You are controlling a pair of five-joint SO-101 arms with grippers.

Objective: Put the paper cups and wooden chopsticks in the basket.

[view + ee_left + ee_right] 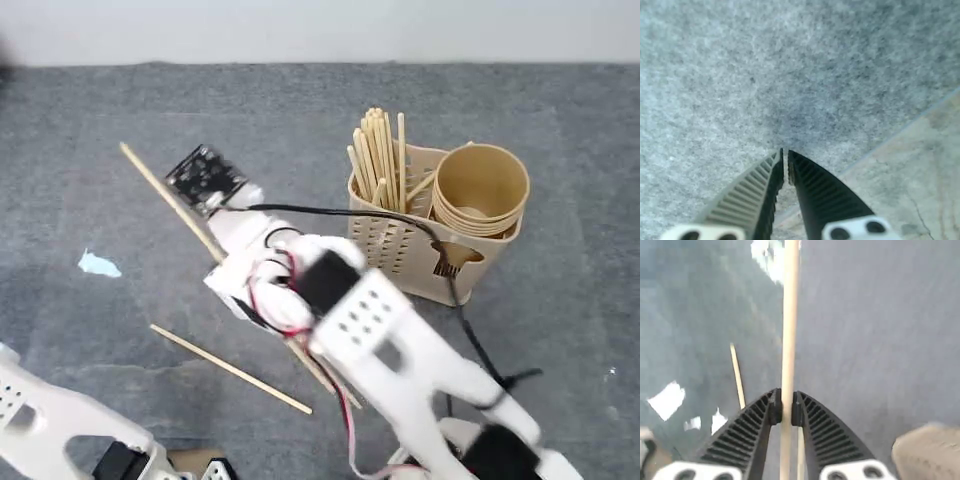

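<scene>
A beige slotted basket (400, 262) stands right of centre on the grey mat. It holds a bundle of wooden chopsticks (378, 155) and a stack of paper cups (482, 187). My right gripper (786, 407) is shut on a long wooden chopstick (790, 315). In the high view that held chopstick (160, 187) runs diagonally under the right arm's wrist (235, 240), left of the basket. A second chopstick (230, 368) lies loose on the mat, also seen as the loose chopstick (737, 375). My left gripper (785, 156) is shut on nothing, low over the mat.
A small pale blue scrap (98, 264) lies at the mat's left. The left arm's white body (45, 420) sits at the front left corner. The mat's edge (900, 130) and bare tabletop show beside the left gripper. A black cable (470, 335) trails past the basket.
</scene>
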